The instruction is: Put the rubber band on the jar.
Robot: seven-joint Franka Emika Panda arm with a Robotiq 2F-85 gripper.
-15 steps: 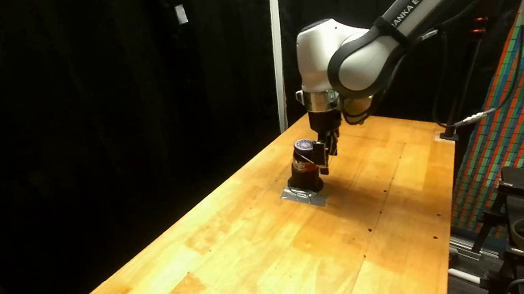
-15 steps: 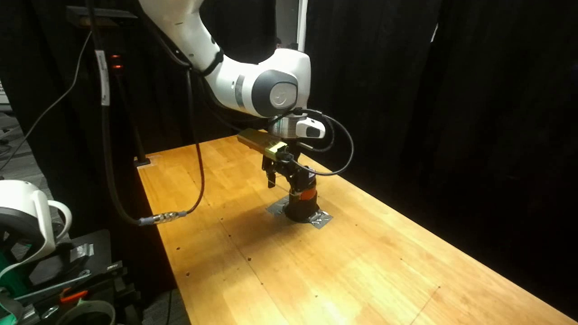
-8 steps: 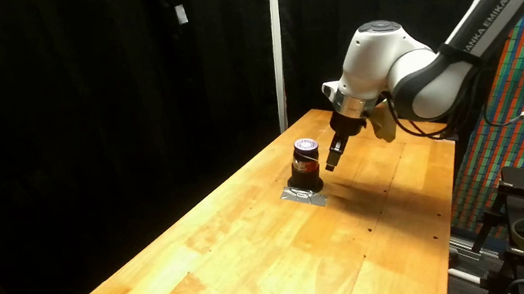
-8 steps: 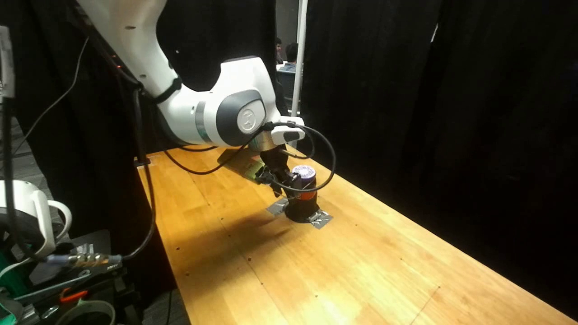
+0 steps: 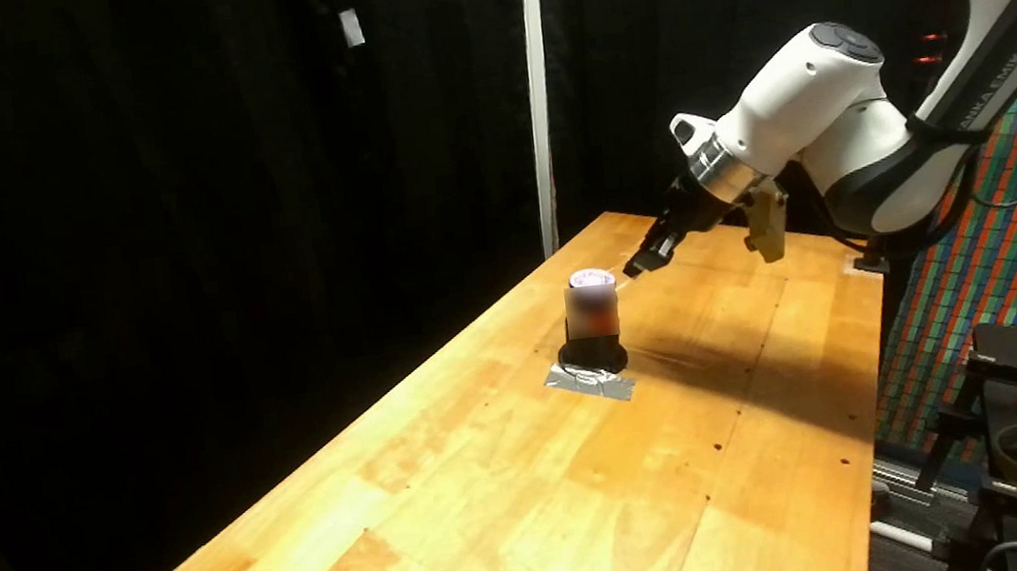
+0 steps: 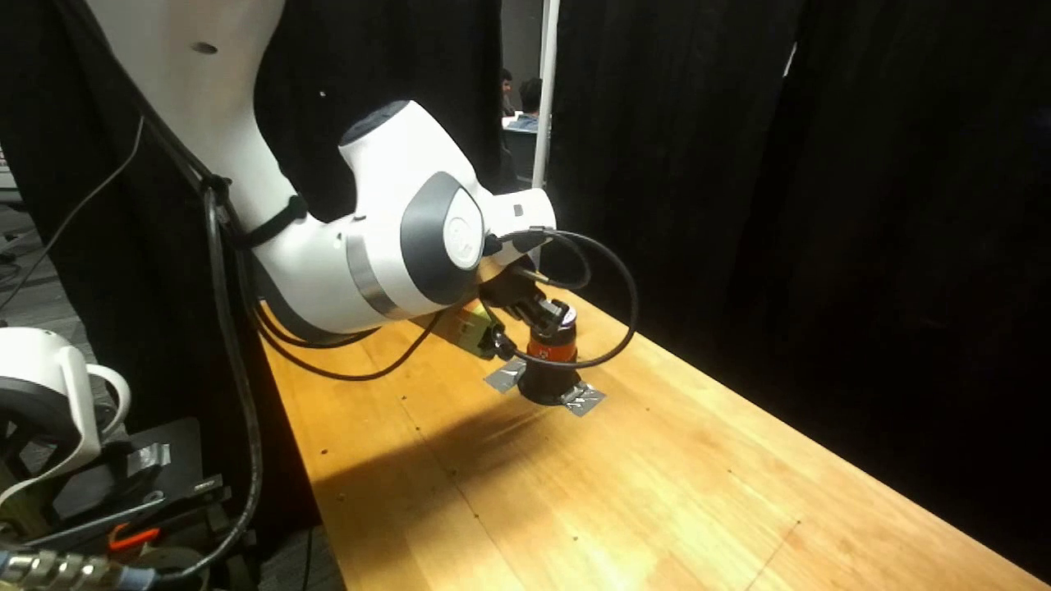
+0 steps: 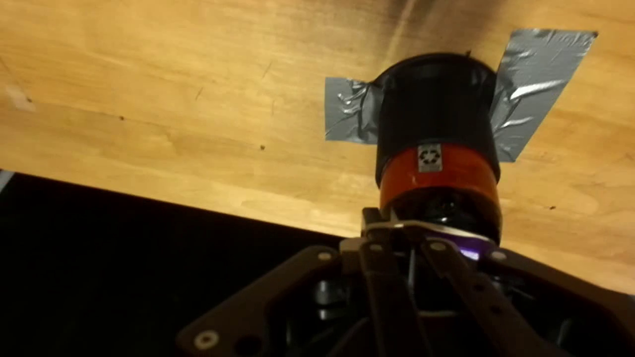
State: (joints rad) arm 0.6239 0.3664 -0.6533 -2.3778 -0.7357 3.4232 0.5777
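Jar (image 7: 461, 163) stands upright on the wooden table (image 5: 532, 493), as both exterior views show. Its middle is orange-red and carries a small label (image 7: 429, 157) with a recycling sign. Under this middle is a black base (image 7: 436, 109), and grey tape (image 7: 538, 84) lies on the wood at two sides of it, touching it. In an exterior view the lid (image 5: 591, 277) is pale, and a blurred patch covers the jar just below it, so the details there cannot be read.

The gripper (image 5: 638, 265) sits at the end of the white arm (image 5: 785, 105). It is inclined and points obliquely down, toward the top of the jar; in an exterior view a narrow gap shows between its tips and the lid. In the wrist view the jaws look pressed together. A pale strip, which seems to be the rubber band (image 7: 446, 228), runs from the fingertips and crosses before the lid. Whether the jaws pinch this rubber band, or it is only hooked over them, one cannot tell, and also it cannot be seen if it goes fully round the jar.

In an exterior view a black cable (image 6: 634, 308) hangs in a loop and passes in front of the jar. Dark curtains (image 5: 223, 213) hang behind the table.
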